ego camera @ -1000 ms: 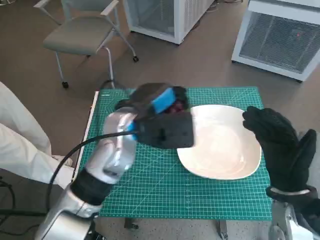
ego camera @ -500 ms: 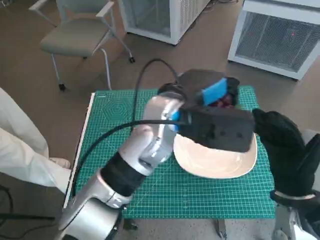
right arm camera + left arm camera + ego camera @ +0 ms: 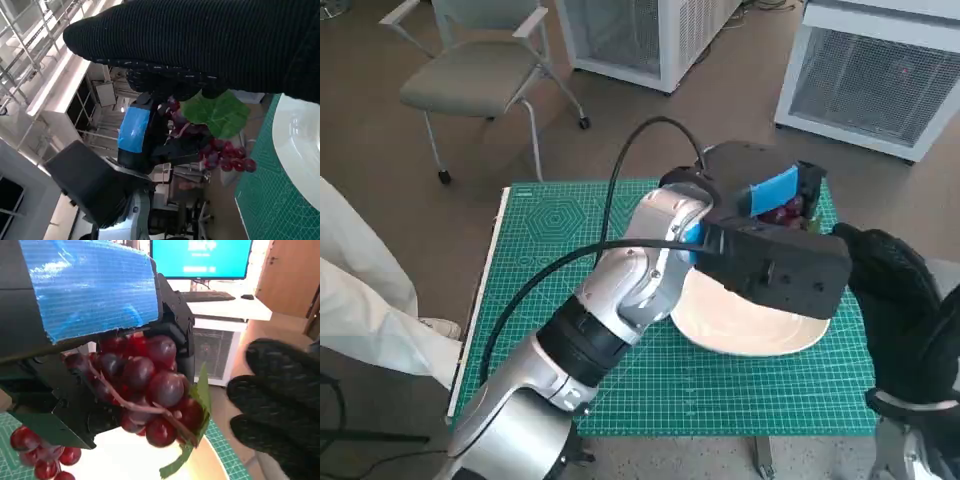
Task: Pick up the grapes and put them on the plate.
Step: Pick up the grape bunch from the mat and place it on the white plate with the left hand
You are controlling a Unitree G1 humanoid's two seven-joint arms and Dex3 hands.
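A small table [image 3: 490, 300] stands on a brown floor [image 3: 400, 180], and only a pale strip of its top shows along the left edge. Nearly all of the top is covered by a green cutting mat [image 3: 550, 230], printed with a fine grid and a hexagon pattern near the far left corner. On the mat, over on the right half, sits a white plate [image 3: 740, 325], wide and shallow, its near rim curving well short of the mat's front edge. The right wrist view catches the same plate edge [image 3: 300, 150] lying against the green mat [image 3: 265, 200]. The plate's far part is hidden in the head view.
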